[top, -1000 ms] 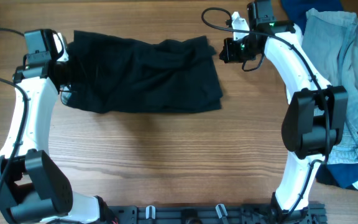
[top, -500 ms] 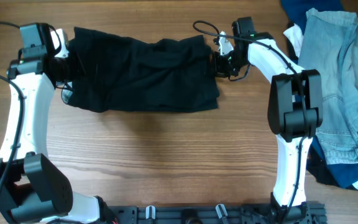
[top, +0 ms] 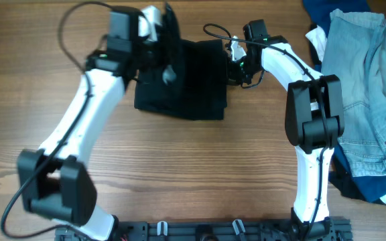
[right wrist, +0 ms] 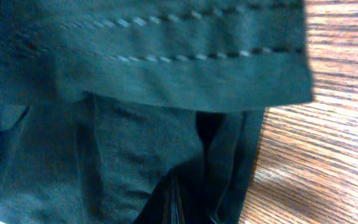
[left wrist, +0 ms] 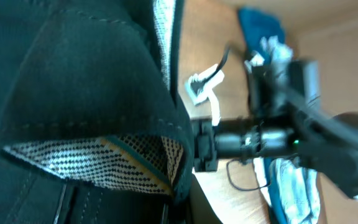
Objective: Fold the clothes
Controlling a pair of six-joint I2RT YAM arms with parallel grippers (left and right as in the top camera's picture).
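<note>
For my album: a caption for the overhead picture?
Left gripper folds black shorts over toward the right gripper at their edge, jeans heaped nearby.

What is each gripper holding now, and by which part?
The left gripper holds the black shorts by the waistband end. The right gripper is at their right edge; hold cannot be told.

Wooden table [top: 179, 174] — black shorts [top: 193, 94], denim [top: 367, 80]

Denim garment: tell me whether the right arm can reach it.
Probably yes: the denim garment lies uncovered beside that arm, though the right end effector is at the black shorts.
</note>
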